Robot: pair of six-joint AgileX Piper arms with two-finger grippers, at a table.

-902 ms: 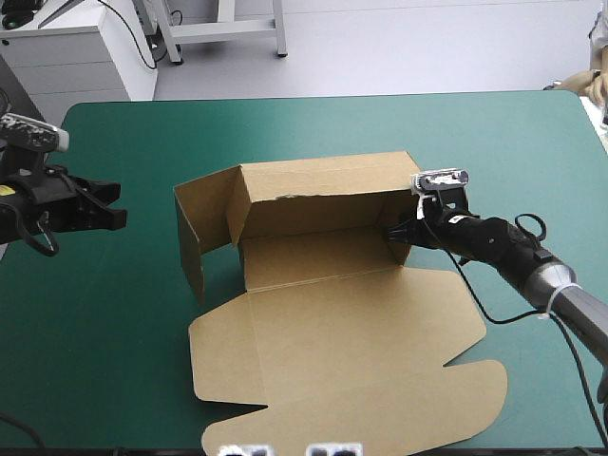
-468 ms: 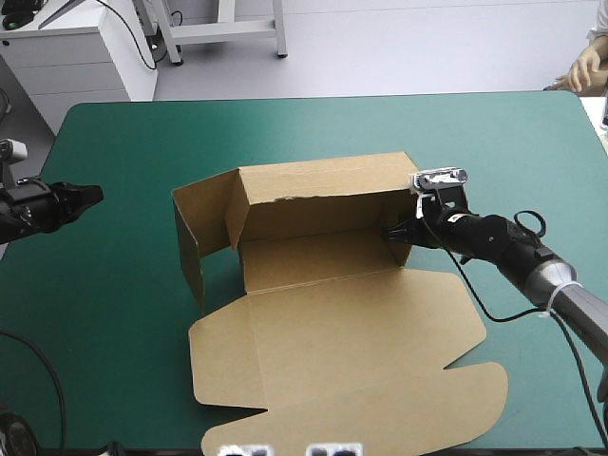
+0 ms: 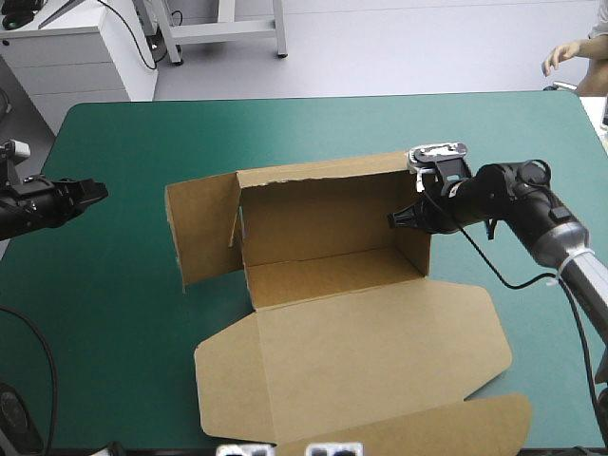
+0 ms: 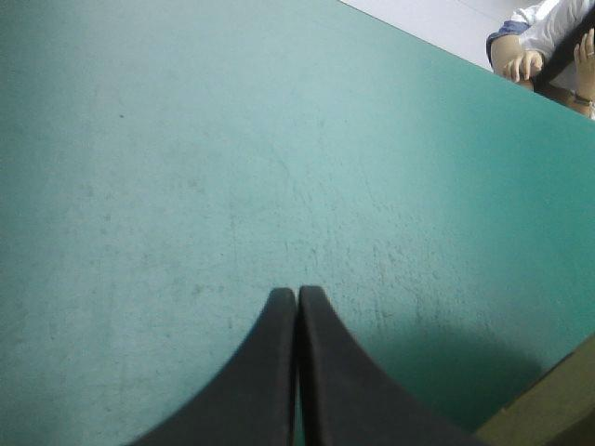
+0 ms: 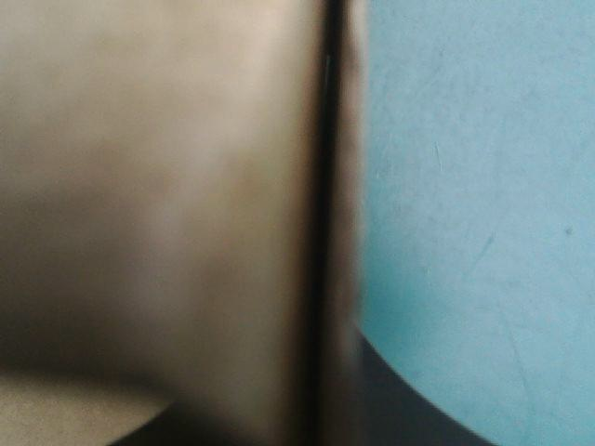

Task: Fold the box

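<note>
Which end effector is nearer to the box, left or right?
Right. The right end effector grips the box by its right wall; the left end effector is over the teal-green cover near its left edge, well apart from the box.

Only one table [image 3: 285, 97] in view, teal-green cover [image 3: 313, 128] over whole tabletop. Far edge straight, both far corners rounded. Cover flat and smooth out to left and right edges. Left wrist view: cover [image 4: 186, 139] shows faint pale scuffs, few tiny dark specks, one patch in shadow. Right wrist view: cover [image 5: 483, 139] shows fine short scratches, one small dark speck.
</note>
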